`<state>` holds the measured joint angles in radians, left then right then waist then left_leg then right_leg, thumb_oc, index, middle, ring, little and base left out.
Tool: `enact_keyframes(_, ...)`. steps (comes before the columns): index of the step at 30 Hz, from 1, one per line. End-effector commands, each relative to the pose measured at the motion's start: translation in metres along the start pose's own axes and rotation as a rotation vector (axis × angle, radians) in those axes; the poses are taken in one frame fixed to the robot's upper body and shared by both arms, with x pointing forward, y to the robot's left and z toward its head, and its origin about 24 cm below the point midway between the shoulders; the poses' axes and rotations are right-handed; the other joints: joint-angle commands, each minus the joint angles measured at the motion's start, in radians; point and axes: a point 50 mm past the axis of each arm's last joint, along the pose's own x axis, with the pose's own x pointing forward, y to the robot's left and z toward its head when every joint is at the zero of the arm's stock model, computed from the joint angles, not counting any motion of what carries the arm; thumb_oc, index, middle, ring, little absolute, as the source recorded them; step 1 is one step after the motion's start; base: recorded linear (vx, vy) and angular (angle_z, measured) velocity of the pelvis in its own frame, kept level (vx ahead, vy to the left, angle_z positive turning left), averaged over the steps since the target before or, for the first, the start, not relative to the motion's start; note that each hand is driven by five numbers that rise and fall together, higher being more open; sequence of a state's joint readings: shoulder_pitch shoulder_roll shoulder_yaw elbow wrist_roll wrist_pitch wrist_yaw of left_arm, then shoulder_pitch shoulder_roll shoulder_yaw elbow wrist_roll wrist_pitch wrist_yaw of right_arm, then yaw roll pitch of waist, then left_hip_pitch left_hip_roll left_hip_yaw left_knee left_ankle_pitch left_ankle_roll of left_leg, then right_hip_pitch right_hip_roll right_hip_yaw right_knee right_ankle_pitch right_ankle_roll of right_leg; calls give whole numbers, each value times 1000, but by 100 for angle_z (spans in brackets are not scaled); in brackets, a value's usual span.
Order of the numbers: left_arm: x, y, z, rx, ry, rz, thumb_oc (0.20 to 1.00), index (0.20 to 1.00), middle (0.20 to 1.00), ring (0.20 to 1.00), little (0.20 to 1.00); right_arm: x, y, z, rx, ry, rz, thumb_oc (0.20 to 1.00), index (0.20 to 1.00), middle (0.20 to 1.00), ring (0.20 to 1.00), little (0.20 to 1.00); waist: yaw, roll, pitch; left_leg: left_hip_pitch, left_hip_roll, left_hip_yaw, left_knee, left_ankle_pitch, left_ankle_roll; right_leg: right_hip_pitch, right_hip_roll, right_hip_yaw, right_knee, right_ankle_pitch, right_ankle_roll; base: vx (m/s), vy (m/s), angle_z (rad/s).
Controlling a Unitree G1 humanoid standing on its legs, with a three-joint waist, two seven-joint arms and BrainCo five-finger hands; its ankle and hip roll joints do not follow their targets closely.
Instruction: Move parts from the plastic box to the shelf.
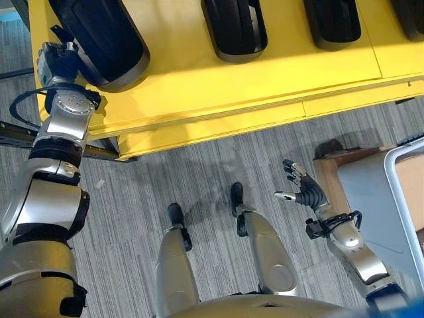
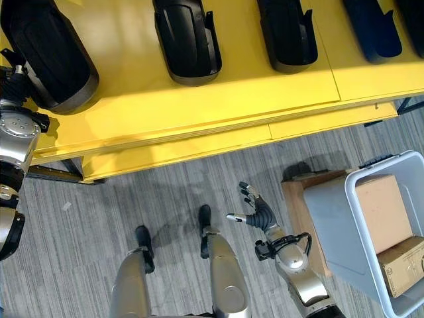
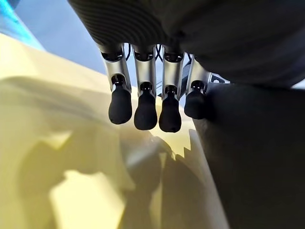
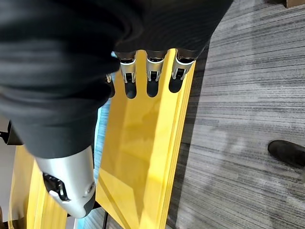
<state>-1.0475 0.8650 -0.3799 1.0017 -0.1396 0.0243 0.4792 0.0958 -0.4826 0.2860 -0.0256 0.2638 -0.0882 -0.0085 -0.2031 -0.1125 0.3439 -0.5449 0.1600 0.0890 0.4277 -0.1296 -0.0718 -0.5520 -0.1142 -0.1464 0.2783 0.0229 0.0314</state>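
My left hand (image 1: 58,61) is at the near end of a black part (image 1: 99,40) on the yellow shelf (image 1: 265,86); in my left wrist view my fingers (image 3: 145,107) hang straight beside the part's dark side, and I cannot tell whether they touch it. Four more dark parts (image 2: 185,40) lie along the shelf, cut off at the far edge. My right hand (image 2: 255,211) hovers over the carpet (image 2: 165,192), fingers spread, holding nothing. The grey plastic box (image 2: 331,218) stands to my right, partly cut off, with two cardboard boxes (image 2: 384,212) inside.
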Motion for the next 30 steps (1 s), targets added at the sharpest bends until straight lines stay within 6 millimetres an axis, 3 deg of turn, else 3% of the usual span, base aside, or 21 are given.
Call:
enact_keyframes(1,17,37,27,-7,-92,124,947,947,947,947,947,-9,-7,14,-10,-80,-3,1000,1000,1000,1000,1000,-2,23,-54,45,10,-4,54,-112,5,35,-66,49,44,-79,149,0,0,0)
enact_keyframes(2,17,38,27,-2,-92,127,1000,1000,1000,1000,1000,-9,-8,14,-10,-80,-3,1000,1000,1000,1000,1000,-2,23,-53,45,10,-3,55,-113,4,34,-66,50,44,-79,149,0,0,0)
enact_keyframes(11,19,49,41,28,-165,165,1000,1000,1000,1000,1000,-10,-12,17,-17,-91,1,1000,1000,1000,1000,1000,5,33,-52,30,16,-11,60,-105,-1,18,-64,42,56,-77,145,-27,-21,-1)
enact_keyframes(17,17,57,66,51,-301,185,1000,1000,1000,1000,1000,-11,-17,19,-30,-99,-10,1000,1000,1000,1000,1000,15,43,-57,37,15,-20,45,-94,-8,31,-67,32,53,-78,142,-4,-5,0)
enact_keyframes(21,7,61,80,48,-427,186,1000,1000,1000,1000,1000,-12,-20,18,-28,-96,-20,1000,1000,1000,1000,1000,27,50,-62,53,15,-24,33,-88,-12,48,-67,24,47,-80,140,1,-14,7)
enact_keyframes(30,-18,49,78,117,-578,111,1000,1000,1000,1000,1000,-16,-26,13,-41,-74,-44,1000,1000,1000,1000,1000,44,59,-63,85,12,-27,9,-82,-14,78,-70,21,40,-86,137,3,-3,2)
